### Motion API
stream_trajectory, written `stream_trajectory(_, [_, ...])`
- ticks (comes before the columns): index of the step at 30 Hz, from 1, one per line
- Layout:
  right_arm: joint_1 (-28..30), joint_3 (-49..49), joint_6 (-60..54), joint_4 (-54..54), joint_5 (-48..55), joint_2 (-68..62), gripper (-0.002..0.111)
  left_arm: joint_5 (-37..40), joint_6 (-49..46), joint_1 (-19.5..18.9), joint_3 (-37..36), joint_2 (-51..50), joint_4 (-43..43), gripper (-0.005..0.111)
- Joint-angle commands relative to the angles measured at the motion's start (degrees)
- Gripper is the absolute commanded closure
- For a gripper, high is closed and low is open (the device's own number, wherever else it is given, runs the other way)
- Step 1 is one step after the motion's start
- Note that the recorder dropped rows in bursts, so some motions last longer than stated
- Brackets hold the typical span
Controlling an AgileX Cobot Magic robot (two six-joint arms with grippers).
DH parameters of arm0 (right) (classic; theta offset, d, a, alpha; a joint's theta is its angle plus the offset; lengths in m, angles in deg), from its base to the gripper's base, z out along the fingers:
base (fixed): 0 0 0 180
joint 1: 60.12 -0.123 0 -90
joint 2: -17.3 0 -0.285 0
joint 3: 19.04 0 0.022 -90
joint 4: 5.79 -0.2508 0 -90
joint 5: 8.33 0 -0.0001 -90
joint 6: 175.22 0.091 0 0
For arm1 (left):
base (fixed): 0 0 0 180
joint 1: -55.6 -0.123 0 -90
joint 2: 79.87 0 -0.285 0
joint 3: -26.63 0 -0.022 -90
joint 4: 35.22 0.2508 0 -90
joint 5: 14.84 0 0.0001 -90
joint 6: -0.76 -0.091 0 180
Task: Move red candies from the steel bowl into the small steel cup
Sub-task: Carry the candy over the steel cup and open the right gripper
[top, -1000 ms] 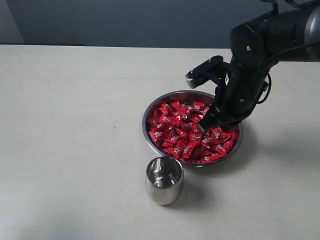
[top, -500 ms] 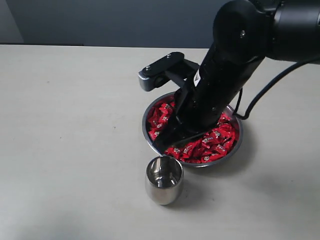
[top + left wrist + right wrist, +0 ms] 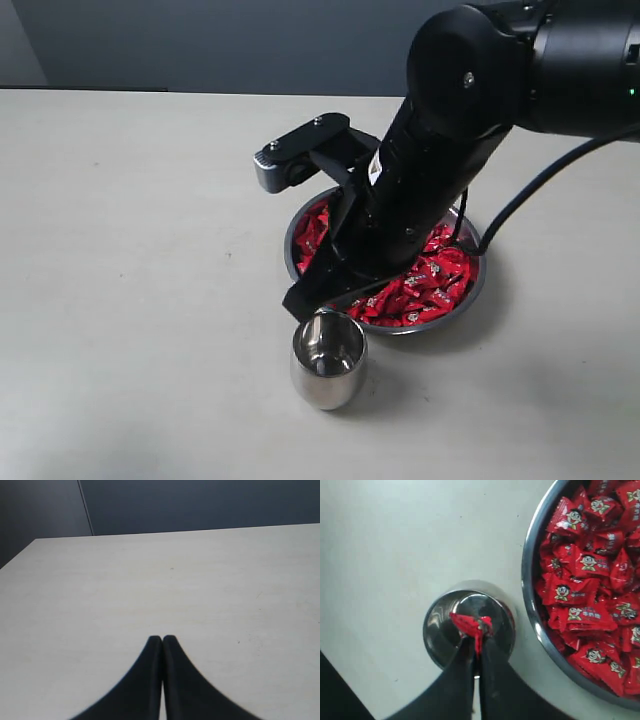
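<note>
The steel bowl (image 3: 472, 290) (image 3: 532, 600) holds many red candies (image 3: 425, 285) (image 3: 580, 587) in shiny wrappers. In front of it stands the small steel cup (image 3: 328, 360) (image 3: 440, 630), upright. My right gripper (image 3: 477, 641) (image 3: 300, 305) hangs directly over the cup's mouth, shut on one red candy (image 3: 470, 624) pinched at its tips. The right arm covers the middle and left of the bowl in the exterior view. In the left wrist view my left gripper (image 3: 162, 639) is shut with nothing in it, above bare table; it is out of the exterior view.
The pale table (image 3: 140, 250) spreads wide to the left of the cup and bowl. A dark wall (image 3: 200, 40) runs along the far edge. A black cable (image 3: 530, 195) trails from the right arm past the bowl's right side.
The right gripper has lifted out of the bowl with a candy and swung left and toward the front, ending over the cup. The left gripper view has no earlier frame.
</note>
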Motion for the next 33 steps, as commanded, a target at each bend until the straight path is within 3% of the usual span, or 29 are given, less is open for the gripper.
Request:
stream_trajectory(1, [-1.63,0.3,-0.11,0.88,0.3,-1.91,0.109,-0.45,0.08,0.38,-0.26,0.27,0.11,0.106])
stream_trajectory(19, [-1.8,0.3,0.14,2.94,0.52,-3.28,0.109,-0.45,0.08,0.38,-0.26,0.27,0.11,0.106])
stream_trajectory(28, [-1.8,0.3,-0.08,1.15,0.4,-3.28,0.075,-0.45,0.08,0.38,-0.26,0.27,0.11,0.106])
stream_trajectory(33, [-1.8,0.3,-0.08,0.84,0.4,-3.28,0.074,-0.45,0.08,0.38,-0.26,0.27,0.11,0.106])
